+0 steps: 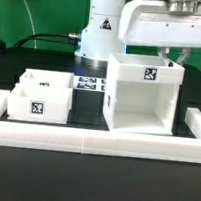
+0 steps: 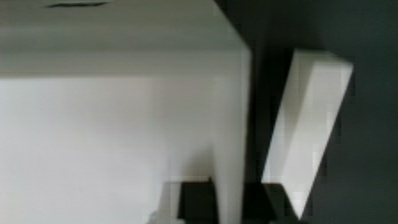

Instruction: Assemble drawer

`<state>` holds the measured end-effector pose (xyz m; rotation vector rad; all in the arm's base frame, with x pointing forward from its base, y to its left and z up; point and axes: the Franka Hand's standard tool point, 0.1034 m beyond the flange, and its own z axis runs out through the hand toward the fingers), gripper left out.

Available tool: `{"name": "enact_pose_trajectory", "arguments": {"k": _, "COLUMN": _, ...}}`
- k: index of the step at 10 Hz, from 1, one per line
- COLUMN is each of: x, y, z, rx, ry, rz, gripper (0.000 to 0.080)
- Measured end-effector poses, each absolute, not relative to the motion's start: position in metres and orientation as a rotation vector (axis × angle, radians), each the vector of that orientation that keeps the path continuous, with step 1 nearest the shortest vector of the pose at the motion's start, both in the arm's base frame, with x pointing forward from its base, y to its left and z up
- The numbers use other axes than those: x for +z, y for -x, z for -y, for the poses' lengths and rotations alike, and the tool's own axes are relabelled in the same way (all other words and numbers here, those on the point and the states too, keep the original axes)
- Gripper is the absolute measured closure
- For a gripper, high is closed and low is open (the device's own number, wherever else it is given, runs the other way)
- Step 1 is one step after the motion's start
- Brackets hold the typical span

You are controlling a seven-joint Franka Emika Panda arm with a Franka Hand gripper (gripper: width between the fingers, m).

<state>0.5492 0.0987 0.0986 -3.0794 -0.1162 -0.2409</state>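
The drawer (image 1: pixel 38 106) was seen unfitted near the tabletop's (image 1: pixel 80 182) front edge, apart from the housing (image 1: pixel 141 93); the gripper (image 1: pixel 171 58) was clamped on the top edge of the housing's wall.

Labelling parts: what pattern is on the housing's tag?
Tag: black-and-white code squares, best in exterior view.

Glossy white rounded arm (image 1: pixel 99 33), small dark emblem (image 1: pixel 104 27).

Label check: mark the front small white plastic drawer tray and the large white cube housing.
front small white plastic drawer tray (image 1: pixel 37 107), exterior view, tagged front wall.
large white cube housing (image 1: pixel 127 75), exterior view, front face beside tag.
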Motion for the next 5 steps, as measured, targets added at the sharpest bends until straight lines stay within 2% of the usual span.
{"name": "enact_pose_trajectory", "arguments": {"k": 2, "x": 0.099, "y": -0.587, "z": -0.099, "rx": -0.289, "ry": 3.052, "rz": 0.037, "gripper": 0.0762}}
{"name": "enact_pose_trajectory", "arguments": {"k": 5, "x": 0.101, "y": -0.591, "z": -0.100, "rx": -0.301, "ry": 3.049, "rz": 0.034, "gripper": 0.0762}}
